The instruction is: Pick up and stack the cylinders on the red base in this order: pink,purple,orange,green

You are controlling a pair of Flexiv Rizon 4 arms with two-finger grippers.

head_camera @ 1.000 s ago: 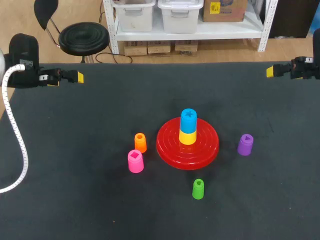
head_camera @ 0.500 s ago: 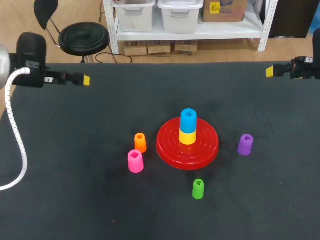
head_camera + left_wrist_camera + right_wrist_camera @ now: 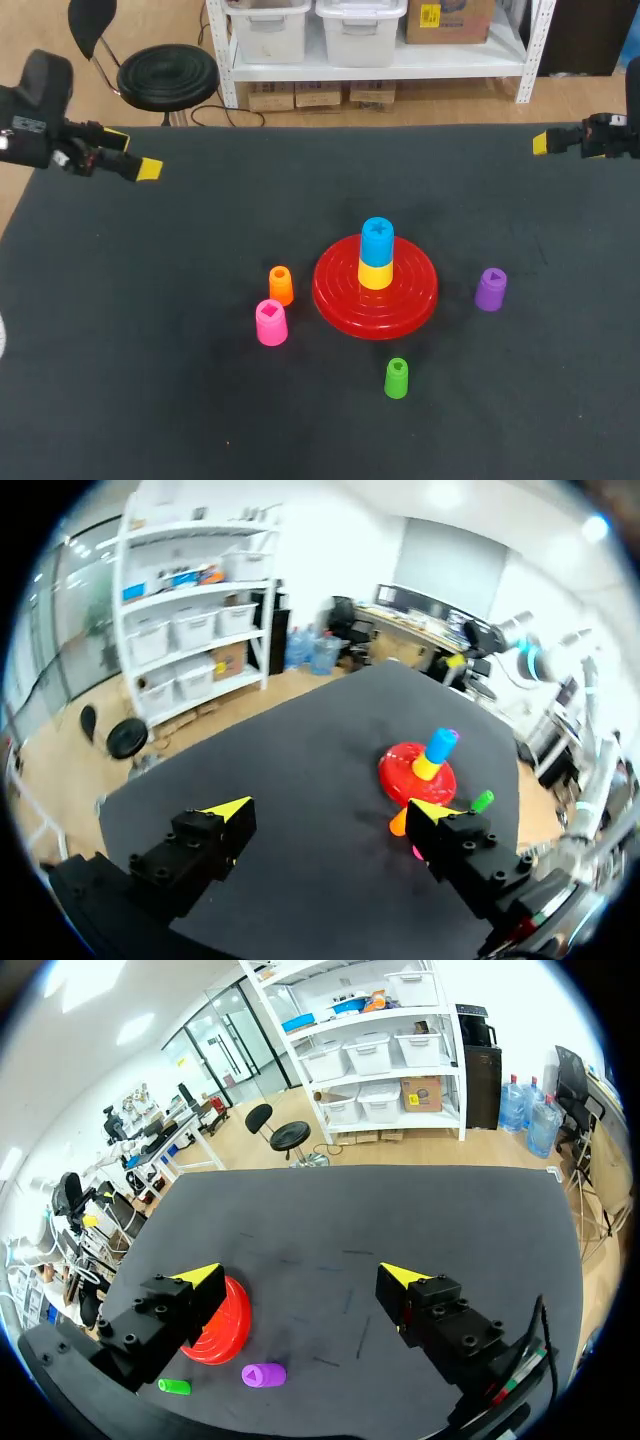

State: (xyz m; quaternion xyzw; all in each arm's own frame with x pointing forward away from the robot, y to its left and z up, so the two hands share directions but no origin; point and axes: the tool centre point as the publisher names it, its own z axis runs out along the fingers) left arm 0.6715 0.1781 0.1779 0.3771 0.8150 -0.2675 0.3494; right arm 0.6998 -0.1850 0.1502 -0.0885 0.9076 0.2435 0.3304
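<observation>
My left end effector [image 3: 330, 810] hangs above the far left corner of the tabletop [image 3: 150, 400], fingers spread wide and holding nothing. My right end effector [image 3: 300, 1275] sits over the far right edge, its fingers just as far apart and gripping nothing either; both are well away from the toys.

I count one red base [image 3: 335, 295] near the middle and six cylinders, one of each colour. A yellow cylinder [image 3: 375, 274] stands on the base with a blue cylinder [image 3: 377, 240] on top of it (the centre is occupied). Four stand upright on the cloth:
- the orange cylinder [image 3: 281, 285] is just left of the base
- the pink cylinder [image 3: 271, 322] is close in front of the orange one
- the green cylinder [image 3: 397, 378] is on the near side of the base
- the purple cylinder [image 3: 491, 289] is on the right of the base
</observation>
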